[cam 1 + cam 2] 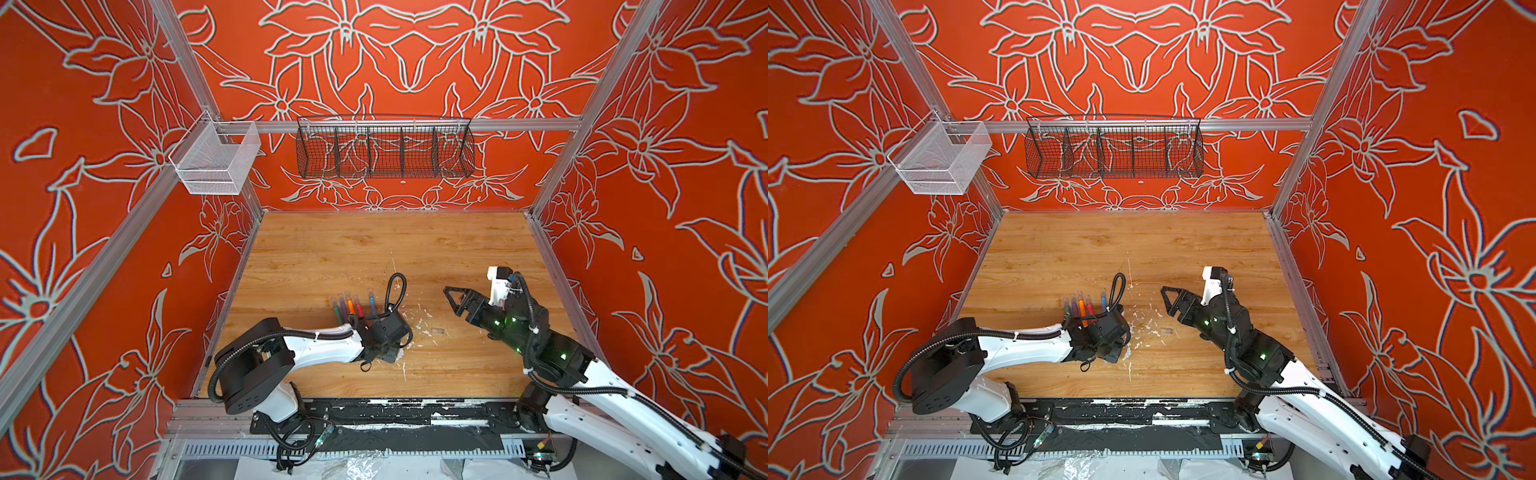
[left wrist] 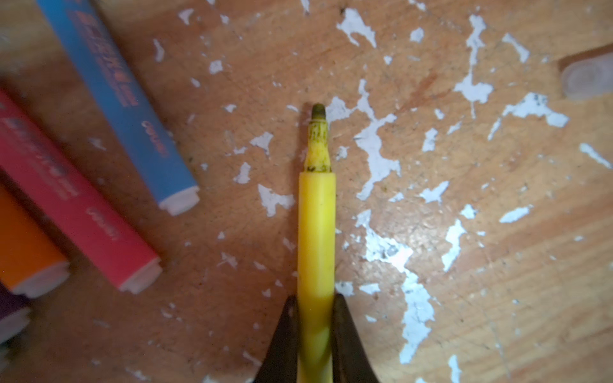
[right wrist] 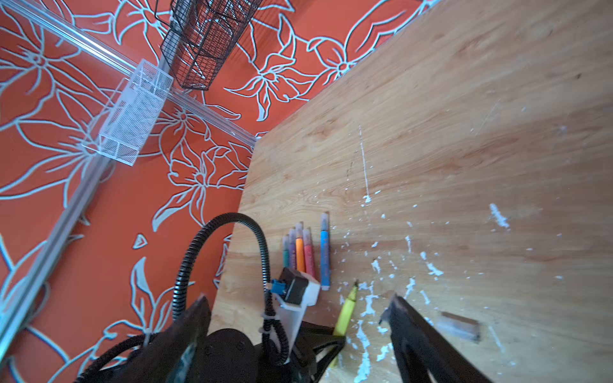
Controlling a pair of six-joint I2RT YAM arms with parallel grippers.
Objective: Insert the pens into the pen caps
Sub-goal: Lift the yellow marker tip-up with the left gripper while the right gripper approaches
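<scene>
My left gripper is shut on the barrel of an uncapped yellow pen, whose stained tip points out over the wood. In both top views this gripper sits low at the table's middle, and its wrist hides the pen. A loose clear pen cap lies on the wood to its right. My right gripper hovers open and empty, above and behind that cap. Green, purple, orange, pink and blue pens lie side by side, with greyish caps on their far ends.
White flecks of debris litter the wood round the cap and the left gripper. A black wire basket and a white mesh basket hang on the wall rails, well above the table.
</scene>
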